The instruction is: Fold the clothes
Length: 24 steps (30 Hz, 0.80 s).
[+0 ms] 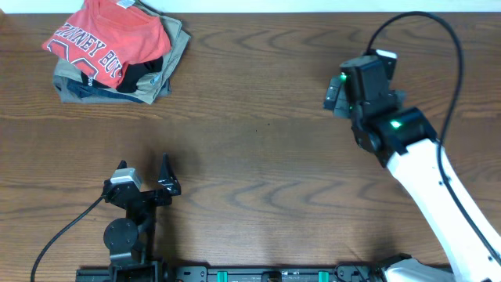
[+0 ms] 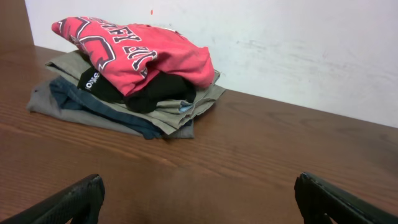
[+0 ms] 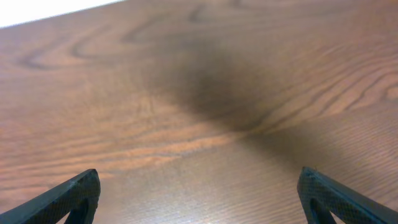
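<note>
The red-orange T-shirt with white lettering lies folded on top of a pile of clothes at the far left of the table. It also shows in the left wrist view, up ahead and to the left. My left gripper is open and empty near the front edge, well short of the pile; its fingertips frame bare wood. My right gripper is open and empty over bare wood at the right; its wrist view shows only tabletop.
Under the T-shirt lie a black garment, a khaki garment and a dark blue one. A white wall rises behind the table's far edge. Black cables run from both arms.
</note>
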Each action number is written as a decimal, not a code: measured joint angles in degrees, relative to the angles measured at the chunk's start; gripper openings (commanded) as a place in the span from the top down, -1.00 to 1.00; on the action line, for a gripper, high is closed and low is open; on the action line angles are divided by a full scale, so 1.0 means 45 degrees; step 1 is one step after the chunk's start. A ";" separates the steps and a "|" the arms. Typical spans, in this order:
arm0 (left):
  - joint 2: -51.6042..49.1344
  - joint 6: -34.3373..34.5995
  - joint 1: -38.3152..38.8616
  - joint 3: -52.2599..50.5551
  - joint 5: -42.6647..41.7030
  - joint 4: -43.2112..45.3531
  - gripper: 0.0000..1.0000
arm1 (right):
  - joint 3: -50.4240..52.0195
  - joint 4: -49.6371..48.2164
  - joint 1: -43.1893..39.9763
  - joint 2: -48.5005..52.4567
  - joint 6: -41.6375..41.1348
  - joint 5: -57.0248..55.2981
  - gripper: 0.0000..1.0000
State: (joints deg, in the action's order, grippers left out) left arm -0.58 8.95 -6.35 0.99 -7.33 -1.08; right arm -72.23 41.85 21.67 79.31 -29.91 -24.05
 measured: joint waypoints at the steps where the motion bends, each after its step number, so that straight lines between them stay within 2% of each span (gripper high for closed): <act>1: 0.0000 0.0000 0.0000 0.0000 0.0000 0.0000 -0.96 | 0.0000 -0.0005 0.0000 -0.0291 0.0000 0.0000 -0.99; 17: 0.0000 0.0000 0.0000 0.0000 0.0000 0.0000 -0.95 | 0.0000 0.0024 -0.0102 -0.4779 0.0000 -0.0019 -0.98; 24: 0.0000 0.0000 0.0000 0.0000 0.0000 0.0000 -0.95 | 0.0039 0.0291 -0.1345 -0.6450 0.0000 -0.0277 -0.99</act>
State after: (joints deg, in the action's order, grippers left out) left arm -0.58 8.95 -6.35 0.99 -7.33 -1.08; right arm -72.05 43.16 15.62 50.28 -29.91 -25.30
